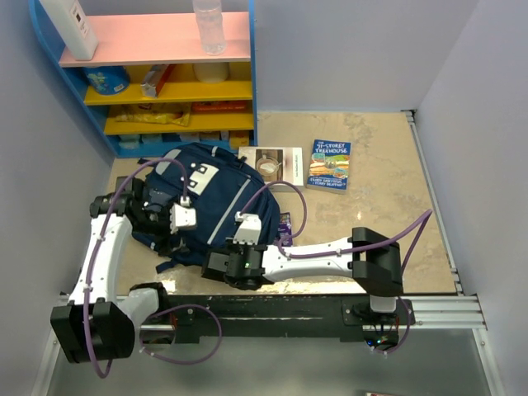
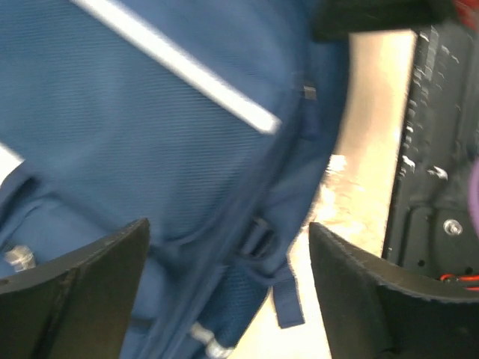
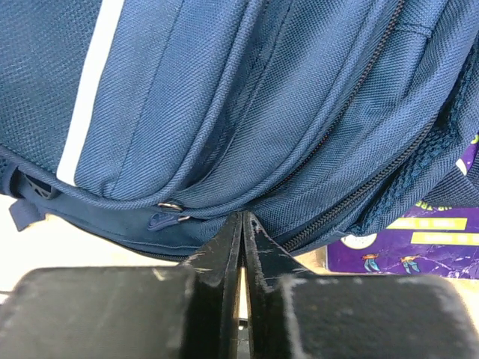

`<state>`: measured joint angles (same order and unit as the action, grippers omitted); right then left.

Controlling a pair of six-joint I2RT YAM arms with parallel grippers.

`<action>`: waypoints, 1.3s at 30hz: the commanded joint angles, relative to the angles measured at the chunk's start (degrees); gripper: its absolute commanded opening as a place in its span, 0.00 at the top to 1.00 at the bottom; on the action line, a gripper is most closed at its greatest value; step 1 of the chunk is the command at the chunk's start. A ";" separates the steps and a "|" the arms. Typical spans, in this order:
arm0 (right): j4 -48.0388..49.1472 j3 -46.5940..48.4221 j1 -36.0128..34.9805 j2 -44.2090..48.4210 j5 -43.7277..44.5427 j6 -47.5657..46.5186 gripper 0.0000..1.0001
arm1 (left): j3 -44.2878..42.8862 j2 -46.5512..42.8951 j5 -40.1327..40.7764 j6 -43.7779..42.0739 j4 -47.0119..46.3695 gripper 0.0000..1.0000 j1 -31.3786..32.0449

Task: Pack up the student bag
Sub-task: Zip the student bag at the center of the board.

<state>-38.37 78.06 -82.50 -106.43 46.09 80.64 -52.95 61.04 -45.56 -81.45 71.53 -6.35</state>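
Observation:
The student bag, a navy backpack with grey stripes and a white patch, lies flat on the table, left of centre. My left gripper hovers over its near left part. In the left wrist view it is open and empty, with the bag's fabric and a strap loop below; that view is blurred. My right gripper is at the bag's near edge. In the right wrist view it is shut, its tips touching the fabric between two zips, just right of a zip pull.
A purple book lies partly under the bag's right edge and also shows in the right wrist view. A white book and a blue Treehouse book lie behind. A shelf unit with a bottle stands at the back left.

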 commanded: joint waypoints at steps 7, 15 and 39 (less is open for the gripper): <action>1.63 -4.85 0.32 4.30 3.13 2.94 0.89 | 6.27 -4.96 -8.75 -21.73 0.65 0.05 0.55; 6.90 -8.27 1.55 7.64 0.50 2.07 0.89 | 13.22 -7.33 -12.44 -18.78 -11.30 0.14 2.48; 12.70 -10.30 2.69 9.66 -2.58 -1.89 0.89 | 17.62 -6.98 -0.14 -6.54 -31.06 0.28 12.50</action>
<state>-27.20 68.16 -80.18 -98.80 42.48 79.33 -34.26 54.63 -46.76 -90.56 45.36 5.82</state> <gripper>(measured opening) 0.109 0.746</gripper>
